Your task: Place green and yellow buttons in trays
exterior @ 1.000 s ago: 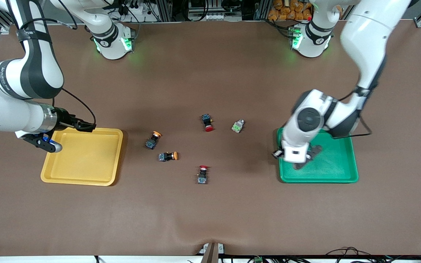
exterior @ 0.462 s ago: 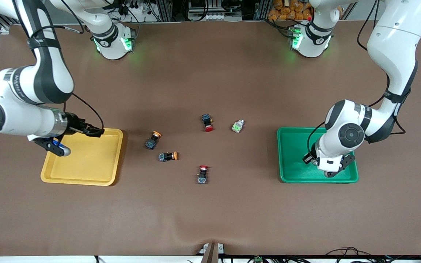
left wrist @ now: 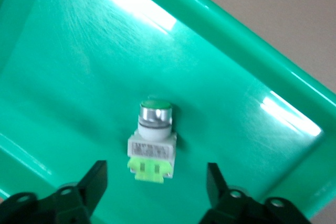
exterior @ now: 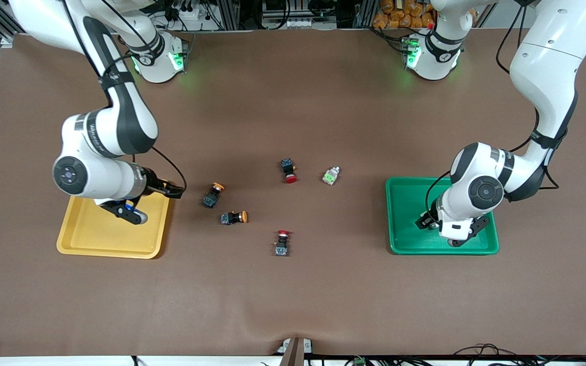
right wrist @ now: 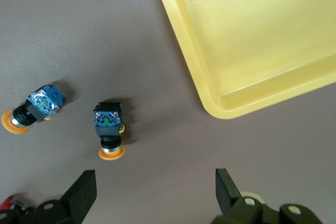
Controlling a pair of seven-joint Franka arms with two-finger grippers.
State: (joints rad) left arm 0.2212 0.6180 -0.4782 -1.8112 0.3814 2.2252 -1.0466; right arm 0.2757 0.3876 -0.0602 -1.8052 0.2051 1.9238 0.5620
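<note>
One green button [left wrist: 152, 140] lies in the green tray [left wrist: 79, 51], just ahead of my open left gripper [left wrist: 155, 187]. In the front view my left gripper [exterior: 453, 239] is low over the green tray [exterior: 410, 213], and the arm hides that button. The second green button [exterior: 330, 176] lies on the table at mid-table. Two yellow buttons [exterior: 213, 194] [exterior: 234, 217] lie on the table beside the yellow tray [exterior: 115, 229]. My right gripper [exterior: 173, 191] is open and empty over that tray's edge. Its wrist view shows both yellow buttons [right wrist: 107, 129] [right wrist: 34, 107], the yellow tray [right wrist: 262, 40] and my right gripper [right wrist: 155, 190].
Two red-capped switches lie on the table: one [exterior: 288, 170] beside the loose green button, one [exterior: 282, 242] nearer the front camera than the yellow buttons. The brown tabletop [exterior: 293, 305] stretches between the trays.
My right gripper has moved across the yellow tray toward the yellow buttons. My left gripper has moved across the green tray.
</note>
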